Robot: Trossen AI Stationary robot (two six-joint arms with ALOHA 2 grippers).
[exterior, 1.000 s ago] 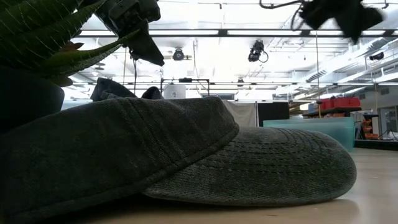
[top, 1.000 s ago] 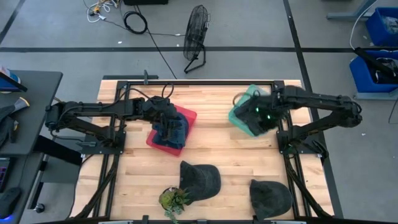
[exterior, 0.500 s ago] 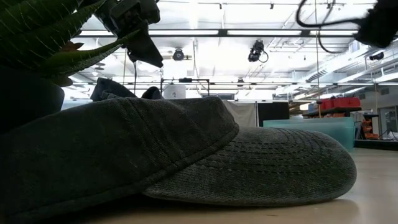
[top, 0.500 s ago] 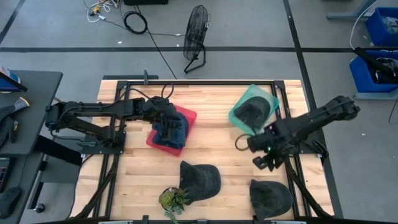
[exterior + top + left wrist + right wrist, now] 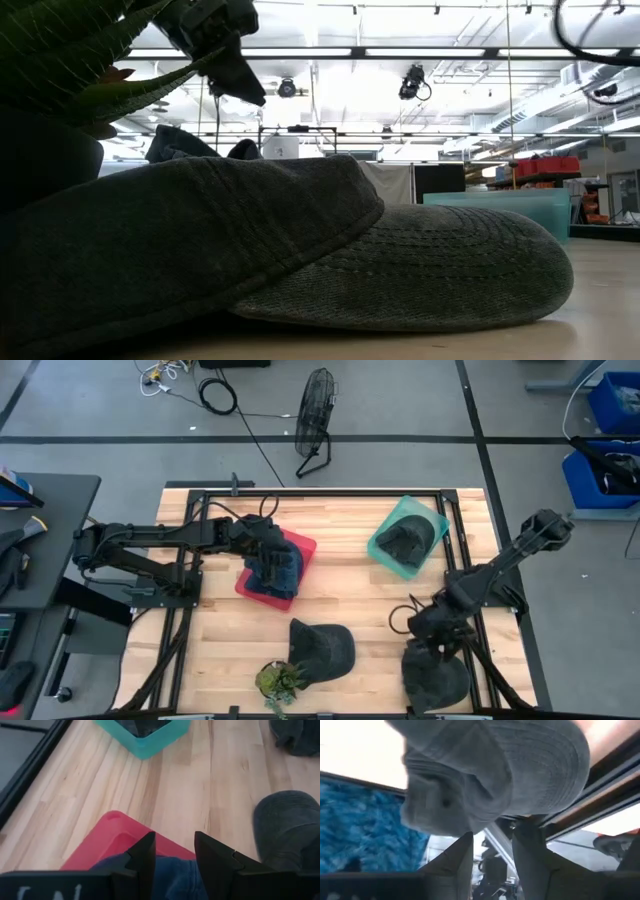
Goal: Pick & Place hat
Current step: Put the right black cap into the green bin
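Two grey hats lie on the table near its near edge: one in the middle [image 5: 321, 646], one at the near right corner [image 5: 435, 676], which fills the right wrist view [image 5: 495, 775]. My right gripper [image 5: 437, 643] [image 5: 492, 852] hovers open just over that corner hat, fingers clear of it. A dark hat sits in the teal bin [image 5: 405, 538]. A blue hat [image 5: 275, 568] lies in the red bin [image 5: 300, 550]. My left gripper [image 5: 174, 860] stays open above the blue hat, seen raised in the low view [image 5: 222, 45].
A small potted plant [image 5: 280, 680] stands at the near edge beside the middle hat. The black frame rails [image 5: 470, 630] run along the table's right side next to my right arm. Bare wood lies between the two bins and the hats.
My right gripper has swung from over the teal bin toward the table's near edge and down, ending above the grey hat at the near right corner. The dark hat stays in the teal bin. My left arm has kept still.
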